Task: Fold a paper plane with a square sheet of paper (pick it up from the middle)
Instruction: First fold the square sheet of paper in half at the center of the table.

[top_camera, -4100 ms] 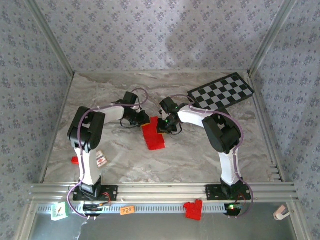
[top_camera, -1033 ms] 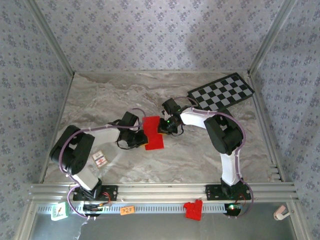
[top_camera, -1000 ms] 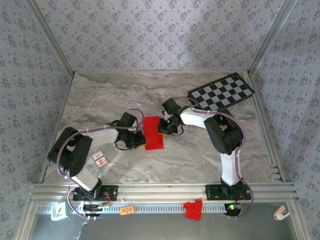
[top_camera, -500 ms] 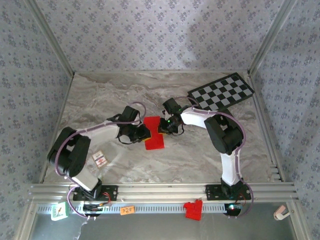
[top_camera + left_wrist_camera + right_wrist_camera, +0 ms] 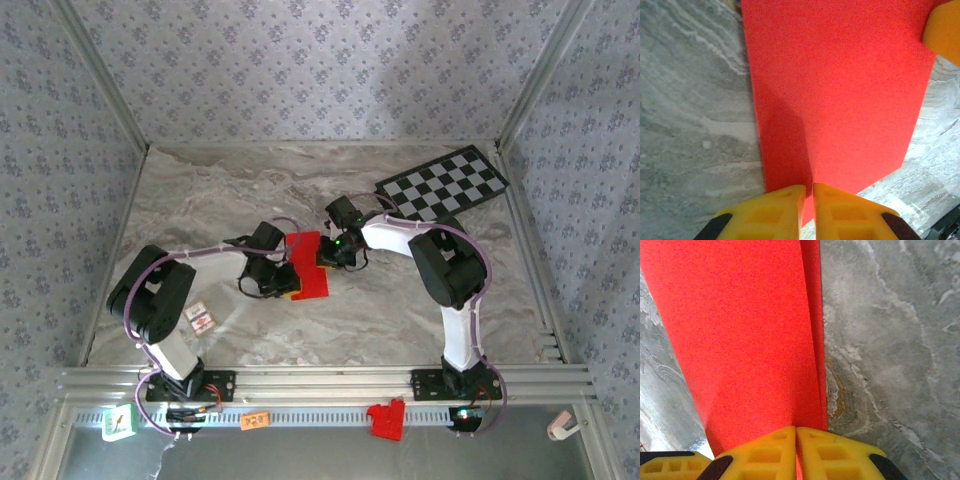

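Centred on the table (image 5: pixel 200 200), the folded red paper (image 5: pixel 309 266) is clamped at left by the left gripper (image 5: pixel 808 189) and at right by the right gripper (image 5: pixel 795 430); uneven pulling could tear it.

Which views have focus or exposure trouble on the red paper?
Left wrist: red paper is saturated, nearly textureless, with a darker shadow band running up from the left pincer, which looks soft. Right wrist: table veining is crisp, right pincer slightly soft. Top external: even light, no glare.
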Action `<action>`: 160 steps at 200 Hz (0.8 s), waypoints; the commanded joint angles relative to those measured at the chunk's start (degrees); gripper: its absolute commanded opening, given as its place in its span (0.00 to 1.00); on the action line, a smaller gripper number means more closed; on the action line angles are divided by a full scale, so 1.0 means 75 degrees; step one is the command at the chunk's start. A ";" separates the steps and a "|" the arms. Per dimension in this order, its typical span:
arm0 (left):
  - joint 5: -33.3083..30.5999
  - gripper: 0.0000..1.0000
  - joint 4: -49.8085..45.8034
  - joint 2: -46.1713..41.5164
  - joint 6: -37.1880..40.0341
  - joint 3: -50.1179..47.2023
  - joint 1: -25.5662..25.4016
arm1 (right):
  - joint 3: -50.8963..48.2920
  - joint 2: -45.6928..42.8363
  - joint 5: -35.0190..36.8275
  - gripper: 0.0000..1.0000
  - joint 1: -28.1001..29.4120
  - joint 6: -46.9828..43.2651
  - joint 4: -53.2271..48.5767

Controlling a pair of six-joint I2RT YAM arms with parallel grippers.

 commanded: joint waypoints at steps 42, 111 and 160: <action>-0.0356 0.16 -0.2101 -0.0683 0.0739 -0.0023 0.0147 | -0.0789 0.1147 0.2047 0.13 -0.0303 -0.0184 -0.2029; 0.0294 0.14 0.0451 -0.0817 -0.1021 -0.0139 -0.0224 | -0.0753 0.1156 0.2003 0.12 -0.0305 -0.0162 -0.1982; 0.0040 0.13 0.0147 -0.0197 -0.0861 -0.0305 -0.0249 | -0.0720 0.1156 0.2010 0.12 -0.0293 -0.0192 -0.2040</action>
